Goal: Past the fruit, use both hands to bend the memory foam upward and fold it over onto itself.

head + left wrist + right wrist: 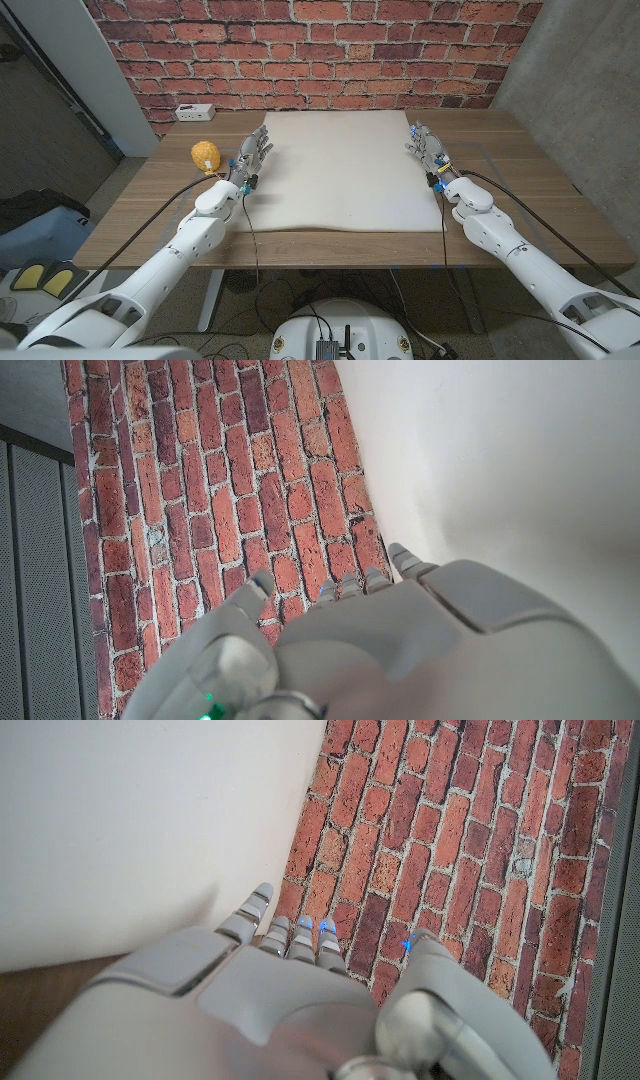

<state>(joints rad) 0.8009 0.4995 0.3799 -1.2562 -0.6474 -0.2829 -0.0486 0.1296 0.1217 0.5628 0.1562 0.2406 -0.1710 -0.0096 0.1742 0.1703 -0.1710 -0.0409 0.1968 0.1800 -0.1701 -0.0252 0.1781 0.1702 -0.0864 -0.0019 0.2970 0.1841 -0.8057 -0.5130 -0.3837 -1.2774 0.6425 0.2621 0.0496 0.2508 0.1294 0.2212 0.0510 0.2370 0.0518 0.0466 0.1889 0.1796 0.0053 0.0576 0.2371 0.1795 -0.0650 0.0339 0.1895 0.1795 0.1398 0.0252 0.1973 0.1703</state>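
Observation:
The white memory foam (345,170) lies flat across the middle of the wooden table (530,195), its near edge slightly wavy. A yellow fruit (205,155) sits just off the foam's left edge. My left hand (251,157) is at the foam's left edge near the far corner, fingers stretched out and holding nothing. My right hand (428,149) mirrors it at the right edge, fingers also extended. In the left wrist view the hand (400,640) reaches along the foam (500,450). The right wrist view has the hand (270,990) beside the foam (130,820). The fingertips do not touch the foam.
A brick wall (330,50) stands right behind the table. A white box lies at the far left of the tabletop. A grey concrete wall (580,70) rises on the right. Bare wood shows on both sides of the foam.

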